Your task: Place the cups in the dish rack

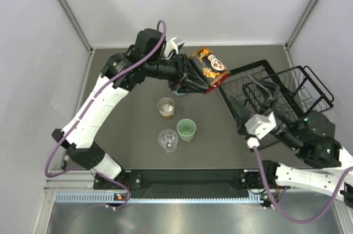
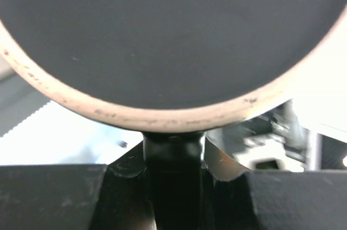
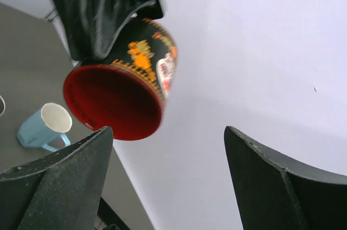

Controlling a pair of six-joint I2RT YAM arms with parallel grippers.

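Left gripper point(image 1: 194, 82) clamps tilted dark mug point(image 1: 211, 68); right gripper point(image 3: 168, 184) wide open, empty. Risk: mug clips dish rack point(image 1: 276, 79) rim, slips.

It was a robotics lab cell: plain white panels point(image 1: 193, 2) and metal frame posts point(image 1: 66, 6) boxed in a dark tabletop point(image 1: 138, 151) with a mounting rail point(image 1: 187, 179).

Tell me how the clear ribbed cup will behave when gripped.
The clear ribbed cup looks transparent and empty, so probably light and fragile under a hard squeeze. Standing upright beside the mint green tumbler, it would likely bump that if pushed.
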